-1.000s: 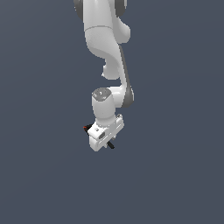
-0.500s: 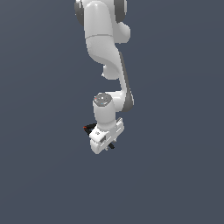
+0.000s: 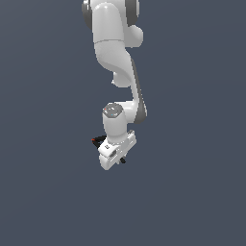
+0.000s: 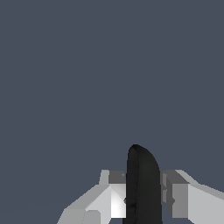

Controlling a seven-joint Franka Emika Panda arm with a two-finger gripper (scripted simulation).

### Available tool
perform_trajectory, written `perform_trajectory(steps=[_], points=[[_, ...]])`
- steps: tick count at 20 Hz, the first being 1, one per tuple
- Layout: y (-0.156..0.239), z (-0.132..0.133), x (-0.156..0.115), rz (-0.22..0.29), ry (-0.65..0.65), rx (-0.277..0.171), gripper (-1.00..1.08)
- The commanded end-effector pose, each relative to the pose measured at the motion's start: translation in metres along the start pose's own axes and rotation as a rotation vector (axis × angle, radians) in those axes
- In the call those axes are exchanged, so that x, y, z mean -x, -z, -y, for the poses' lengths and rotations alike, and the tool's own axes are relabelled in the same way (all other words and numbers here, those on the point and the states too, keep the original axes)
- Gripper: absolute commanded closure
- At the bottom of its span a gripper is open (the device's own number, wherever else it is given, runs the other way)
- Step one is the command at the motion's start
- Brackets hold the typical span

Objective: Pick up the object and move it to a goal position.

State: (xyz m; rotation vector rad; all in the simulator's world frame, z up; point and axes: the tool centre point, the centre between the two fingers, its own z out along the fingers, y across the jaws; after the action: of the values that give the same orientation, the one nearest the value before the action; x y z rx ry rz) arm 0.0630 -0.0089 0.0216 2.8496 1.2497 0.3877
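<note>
We find no container in either view, only a plain slate-grey field behind everything, so we give our attention to the arm and what it carries. In the exterior view the white arm (image 3: 117,62) comes down from twelve o'clock and bends at a grey-capped joint above the gripper (image 3: 114,154), whose white body sits a little below the middle of the picture and is tilted. The black spring clamp (image 3: 99,141) shows there only in small parts: a dark piece with a tiny red-orange tip (image 3: 93,140) juts out at about ten o'clock from the gripper body, and another dark bit peeks out at about four o'clock, touching the body. From that view we cannot make out the fingers or how the clamp sits between them. The wrist view supplies this: a broad black rounded shape, which we take to be the spring clamp (image 4: 142,186), stands between two light grey fingers (image 4: 175,192), one on either side and pressed against it, so we read the gripper (image 4: 142,199) as closed on the clamp. The wrist view shows none of the red-orange tip nor the forked handles, and the exterior view alone shows the arm's pose. Neither view shows a bench edge or any marker.
</note>
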Motion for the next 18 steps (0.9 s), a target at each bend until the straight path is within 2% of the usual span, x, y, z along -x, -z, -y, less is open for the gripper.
perform_trajectory(steps=[1, 9, 18], points=[[0.000, 0.000, 0.000, 0.000, 0.000, 0.000, 1.08], [0.004, 0.000, -0.007, -0.006, -0.009, 0.018, 1.08], [0.022, -0.002, -0.038, -0.038, -0.051, 0.106, 1.08]])
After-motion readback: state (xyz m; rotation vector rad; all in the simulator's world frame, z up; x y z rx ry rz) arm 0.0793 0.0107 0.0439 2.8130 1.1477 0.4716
